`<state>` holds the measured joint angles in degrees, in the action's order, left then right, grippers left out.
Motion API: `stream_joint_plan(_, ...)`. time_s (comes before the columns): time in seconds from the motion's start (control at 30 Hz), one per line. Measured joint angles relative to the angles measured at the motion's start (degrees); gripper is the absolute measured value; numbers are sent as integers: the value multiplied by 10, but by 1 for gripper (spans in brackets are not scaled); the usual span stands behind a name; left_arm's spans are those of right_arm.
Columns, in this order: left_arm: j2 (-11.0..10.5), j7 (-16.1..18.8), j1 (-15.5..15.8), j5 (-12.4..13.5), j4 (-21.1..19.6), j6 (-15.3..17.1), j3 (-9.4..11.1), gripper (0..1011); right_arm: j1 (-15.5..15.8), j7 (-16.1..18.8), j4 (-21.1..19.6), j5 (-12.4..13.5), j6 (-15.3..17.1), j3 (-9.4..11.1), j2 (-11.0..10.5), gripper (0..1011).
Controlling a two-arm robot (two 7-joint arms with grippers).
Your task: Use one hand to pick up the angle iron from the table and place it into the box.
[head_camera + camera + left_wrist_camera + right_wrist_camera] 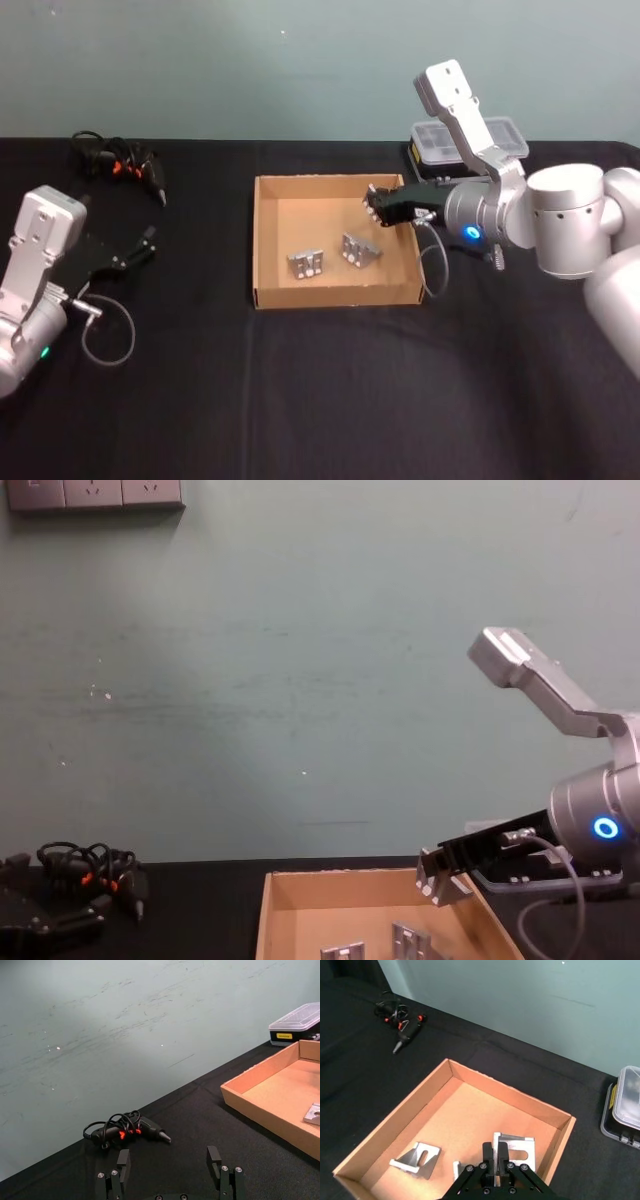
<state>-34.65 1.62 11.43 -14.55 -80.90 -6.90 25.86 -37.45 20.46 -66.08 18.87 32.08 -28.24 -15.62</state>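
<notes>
Right gripper (374,207) is hovering over the box (268,240) at frame centre-right, jaws pressed together on an angle iron. Two angle irons (307,264) (360,249) are lying in the box, below-left of it. Left gripper (148,243) is idling at frame left, jaws apart.

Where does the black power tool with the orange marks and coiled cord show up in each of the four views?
Head view: power tool on the table at far left, well left of the cardboard box.
Left wrist view: on the table beyond the left hand, near the wall.
Right wrist view: past the box's far corner.
Chest view: low at the left edge.
Shared landmark: the cardboard box.
</notes>
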Motion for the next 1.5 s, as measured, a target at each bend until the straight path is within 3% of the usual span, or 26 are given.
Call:
stream_joint_plan(0.43, 0, 0, 0, 0, 0, 0, 0, 1000, -30, 13, 74, -23, -11, -4, 30, 56)
stream_joint_plan(1.1, 0, 0, 0, 0, 0, 0, 0, 1000, -30, 20, 88, -58, -4, -4, 41, 56)
stream_joint_plan(1.5, 0, 0, 0, 0, 0, 0, 0, 1000, -21, 20, 73, -74, -1, 5, 41, 384)
